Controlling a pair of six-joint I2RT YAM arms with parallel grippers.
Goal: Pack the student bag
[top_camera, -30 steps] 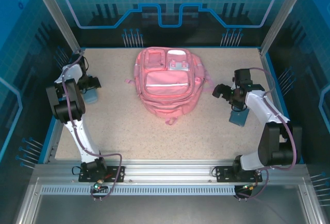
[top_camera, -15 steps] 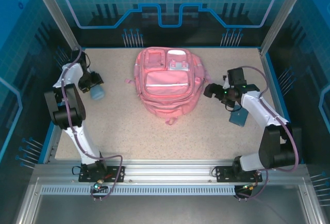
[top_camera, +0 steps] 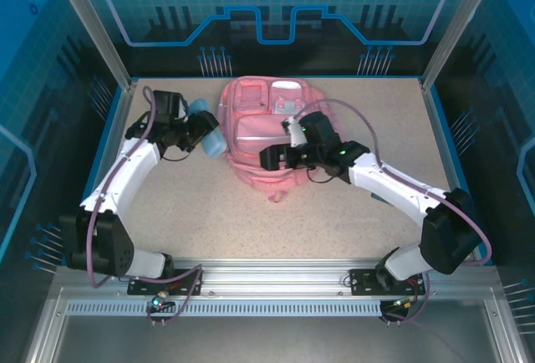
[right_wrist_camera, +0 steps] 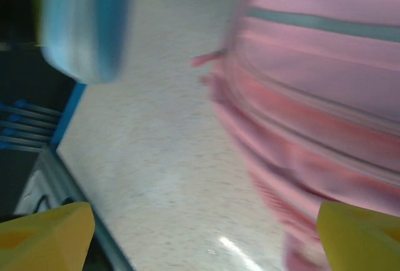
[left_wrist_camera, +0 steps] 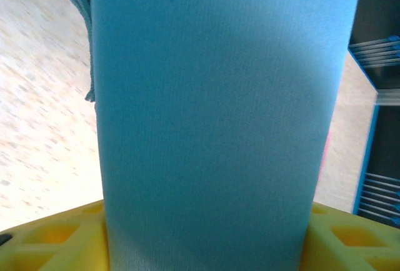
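Backpack [top_camera: 251, 125], pink soft fabric, lies flat on the far middle of a speckled beige table [top_camera: 209, 212], its front pockets facing up and a pale reflective stripe across the middle pocket.

The left gripper [top_camera: 194, 129] sits just beside the bag's left edge and is clamped on a light-blue pencil case [top_camera: 212, 140]. In the left wrist view, the blue fabric stands upright between the yellow finger pads [left_wrist_camera: 50, 240] and covers most of the frame.

The right arm reaches in from the right, across the bag. The right gripper [top_camera: 269, 159] is over the bag's lower front, near the bottom pocket. In the right wrist view its yellow fingertips [right_wrist_camera: 47, 233] stand wide apart at the two lower corners with nothing between them. Pink seams and the grey stripe lie to the right, and the blurred blue case is at upper left. From these views it is not possible to tell whether the fingers touch the fabric.
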